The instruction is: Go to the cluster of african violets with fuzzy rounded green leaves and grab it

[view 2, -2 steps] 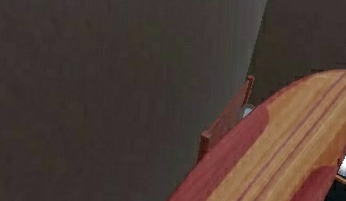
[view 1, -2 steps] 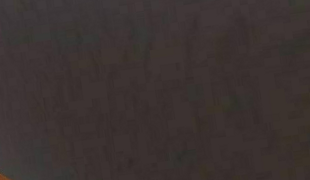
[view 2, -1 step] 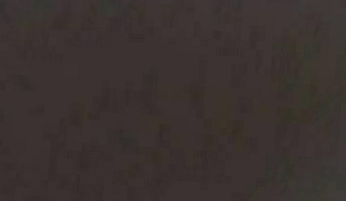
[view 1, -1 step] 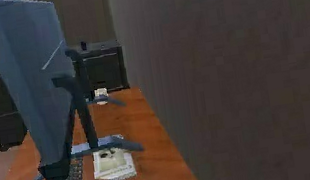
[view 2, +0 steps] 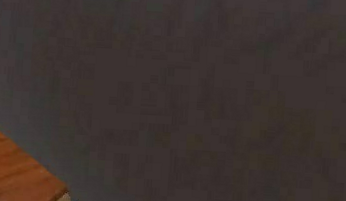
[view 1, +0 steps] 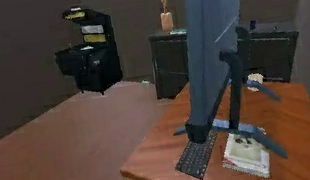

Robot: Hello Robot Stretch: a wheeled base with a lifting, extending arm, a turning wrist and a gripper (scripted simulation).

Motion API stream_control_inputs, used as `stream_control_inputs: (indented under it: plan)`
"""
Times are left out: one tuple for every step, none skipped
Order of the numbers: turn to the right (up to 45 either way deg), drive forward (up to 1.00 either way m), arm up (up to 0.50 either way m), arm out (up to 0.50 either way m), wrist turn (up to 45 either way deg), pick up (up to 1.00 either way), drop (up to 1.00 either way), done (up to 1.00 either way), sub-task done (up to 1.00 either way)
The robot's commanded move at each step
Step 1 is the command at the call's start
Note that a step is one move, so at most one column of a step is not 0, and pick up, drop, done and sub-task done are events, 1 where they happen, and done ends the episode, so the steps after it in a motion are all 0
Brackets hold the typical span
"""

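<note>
A wooden desk (view 1: 161, 148) lies close ahead in the forward view's right half. On it a large monitor (view 1: 212, 40) stands with its back toward me, on a blue stand (view 1: 230, 123). A dark keyboard (view 1: 193, 159) and a stack of papers or a book (view 1: 245, 152) lie at its foot. A small white thing (view 1: 255, 80) sits farther back on the desk. A corner of the same wood surface (view 2: 11, 174) shows at the arm side view's bottom left.
Brown floor (view 1: 52, 158) stretches across the forward view's left. A black cabinet-like machine (view 1: 87, 52) stands at the far wall. Dark low cabinets (view 1: 169, 61) stand behind the desk, with a small tan figurine (view 1: 165, 8) on top. A dark grey wall (view 2: 202, 90) faces the arm side.
</note>
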Motion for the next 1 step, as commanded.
stream_control_inputs:
  plan:
    - [-39.0,0.00,0.00,0.00,0.0,0.00,0.00,0.00,0.00]
